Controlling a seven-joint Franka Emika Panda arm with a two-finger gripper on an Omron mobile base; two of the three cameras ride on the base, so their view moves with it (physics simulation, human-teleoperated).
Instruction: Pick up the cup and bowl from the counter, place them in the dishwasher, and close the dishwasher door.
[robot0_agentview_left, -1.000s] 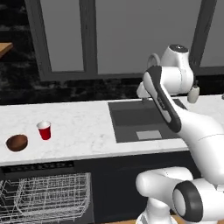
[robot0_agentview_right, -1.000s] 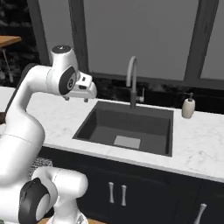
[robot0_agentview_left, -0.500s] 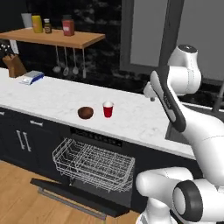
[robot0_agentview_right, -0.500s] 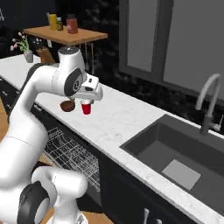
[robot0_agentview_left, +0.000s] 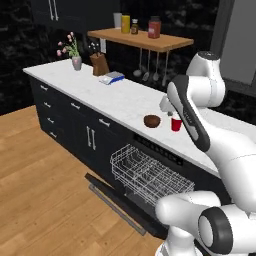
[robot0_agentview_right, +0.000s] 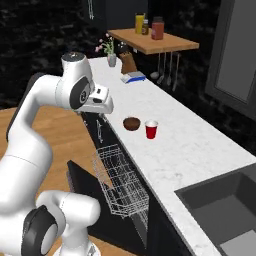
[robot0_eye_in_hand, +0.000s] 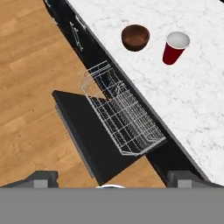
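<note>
Two-finger gripper (robot0_agentview_right: 104, 106) hangs wide open, empty, high above the pulled-out white wire rack (robot0_eye_in_hand: 120, 113); small red tapered cup (robot0_eye_in_hand: 175, 47) stands upright just beside dark reddish-brown bowl (robot0_eye_in_hand: 135, 37) on white marble counter (robot0_eye_in_hand: 192, 100); advise descending squarely over cup, clear of bowl.

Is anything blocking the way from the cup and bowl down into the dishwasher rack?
Nothing visible. The cup and bowl stand apart on bare counter, nothing around them. The door is partly lowered and the rack is pulled out over it, with nothing in it. The open pincer hangs above with nothing in between.
</note>
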